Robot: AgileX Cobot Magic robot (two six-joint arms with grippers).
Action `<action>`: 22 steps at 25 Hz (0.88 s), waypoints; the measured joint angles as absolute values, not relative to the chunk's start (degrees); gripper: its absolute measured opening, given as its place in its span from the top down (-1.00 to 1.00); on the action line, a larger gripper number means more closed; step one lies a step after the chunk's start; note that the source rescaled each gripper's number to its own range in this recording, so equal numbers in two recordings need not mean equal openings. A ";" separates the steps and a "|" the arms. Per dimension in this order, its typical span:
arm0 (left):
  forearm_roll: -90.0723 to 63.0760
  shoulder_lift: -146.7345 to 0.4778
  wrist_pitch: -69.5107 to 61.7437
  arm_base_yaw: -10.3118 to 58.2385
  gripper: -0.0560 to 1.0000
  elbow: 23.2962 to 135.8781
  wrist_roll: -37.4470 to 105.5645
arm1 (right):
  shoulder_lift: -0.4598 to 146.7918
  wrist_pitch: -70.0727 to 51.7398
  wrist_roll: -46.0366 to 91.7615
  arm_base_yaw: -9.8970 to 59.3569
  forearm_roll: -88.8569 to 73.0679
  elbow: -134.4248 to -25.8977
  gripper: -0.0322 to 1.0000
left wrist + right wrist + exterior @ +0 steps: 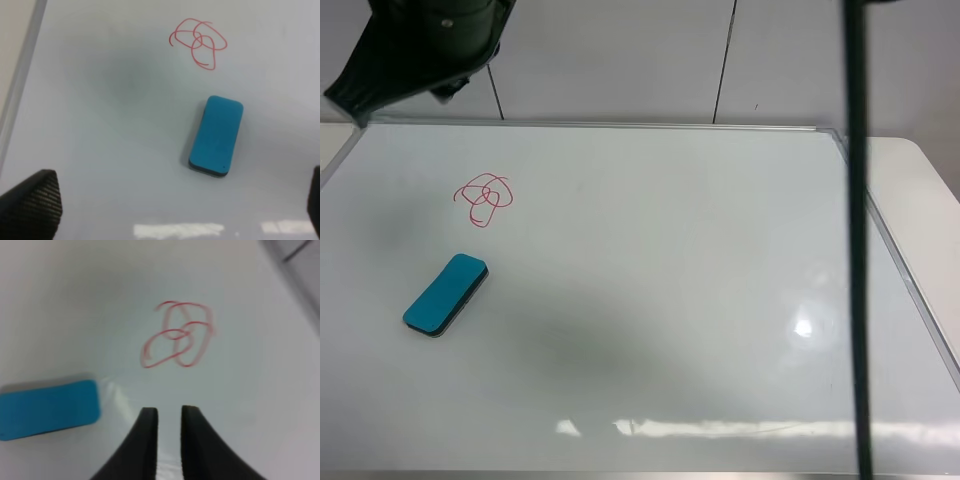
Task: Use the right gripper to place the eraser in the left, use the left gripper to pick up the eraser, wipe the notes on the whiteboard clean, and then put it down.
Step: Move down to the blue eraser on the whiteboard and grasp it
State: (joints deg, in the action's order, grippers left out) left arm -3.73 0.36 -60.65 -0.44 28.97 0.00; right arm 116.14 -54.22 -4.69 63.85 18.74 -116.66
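The left tool (172, 210) hangs spread wide and empty above the eraser (216, 135), which lies flat on the whiteboard (100, 125) near the red notes (199, 42). The right tool (169, 410) is nearly clenched on nothing. For a good pick, the left tool should turn to straddle the eraser's long sides, then drop straight.

pale table (920, 172) — whiteboard (670, 250) flat on it

the teal eraser (445, 294) lies flat on the whiteboard (670, 300) (dark felt side down), near the red notes (484, 198), not touching.
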 joint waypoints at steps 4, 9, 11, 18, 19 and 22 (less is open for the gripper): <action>-3.73 0.36 -60.65 -0.44 -1.00 28.97 0.00 | 109.82 -52.63 -4.56 61.59 19.67 -111.57 -0.12; -3.73 0.36 -60.65 -0.44 -1.00 28.97 0.00 | 98.38 -47.83 -4.42 56.39 20.93 -98.22 -0.95; -3.73 0.36 -60.65 -0.44 -1.00 28.97 0.00 | 94.12 -47.49 -5.67 53.78 21.25 -93.62 -0.98; -3.73 0.36 -60.65 -0.44 -1.00 28.97 0.00 | 80.26 -48.47 -12.49 39.44 20.91 -81.13 -1.00; -3.73 0.36 -60.65 -0.44 -1.00 28.97 0.00 | 78.30 -48.48 -13.39 37.35 20.36 -79.76 -1.00; -3.73 0.36 -60.65 -0.44 -1.00 28.97 0.00 | 71.25 -48.55 -16.10 31.53 19.41 -75.29 -1.00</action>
